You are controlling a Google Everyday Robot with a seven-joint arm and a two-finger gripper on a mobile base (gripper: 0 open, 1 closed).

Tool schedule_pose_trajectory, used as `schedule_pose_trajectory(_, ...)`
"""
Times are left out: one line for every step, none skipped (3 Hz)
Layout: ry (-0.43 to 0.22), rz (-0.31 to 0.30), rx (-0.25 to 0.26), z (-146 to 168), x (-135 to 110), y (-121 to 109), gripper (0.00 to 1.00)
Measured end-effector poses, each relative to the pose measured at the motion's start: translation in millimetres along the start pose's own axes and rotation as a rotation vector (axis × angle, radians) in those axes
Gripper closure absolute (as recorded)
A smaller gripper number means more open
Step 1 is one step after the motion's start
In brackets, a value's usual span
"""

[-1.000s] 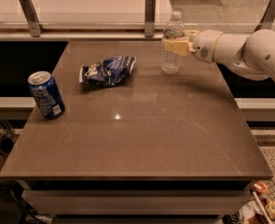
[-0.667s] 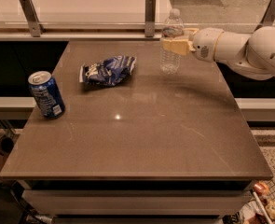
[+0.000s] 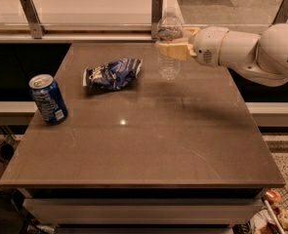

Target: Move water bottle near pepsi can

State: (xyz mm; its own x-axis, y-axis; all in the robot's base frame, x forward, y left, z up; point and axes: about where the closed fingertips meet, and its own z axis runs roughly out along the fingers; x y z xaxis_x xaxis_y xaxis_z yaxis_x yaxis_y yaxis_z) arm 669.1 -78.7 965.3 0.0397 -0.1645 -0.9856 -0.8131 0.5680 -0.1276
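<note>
The water bottle is clear and ribbed with a white cap, and stands upright over the far middle of the brown table. My gripper reaches in from the right and is shut on the bottle's middle, its tan fingers wrapped around it. The bottle's base is at or just above the tabletop. The pepsi can, blue with a silver top, stands upright near the table's left edge, far to the left of the bottle.
A crumpled blue-and-white snack bag lies between the bottle and the can. My white arm spans the far right of the table. A rail with metal posts runs behind the table.
My gripper and the water bottle have moved a little to the left and slightly up. The can and the bag have not moved.
</note>
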Motion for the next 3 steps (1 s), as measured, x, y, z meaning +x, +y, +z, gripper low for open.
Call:
schedule_pose_trajectory(0.012, -0.013, -0.045, 3.6, -8.6, 34.4, 1.00)
schedule_pose_trajectory(0.013, -0.008, -0.102, 7.9, -16.0, 66.4, 1.00)
schedule_pose_trajectory(-0.006, 0.017, -0.171, 13.5, -18.8, 95.2, 1.00)
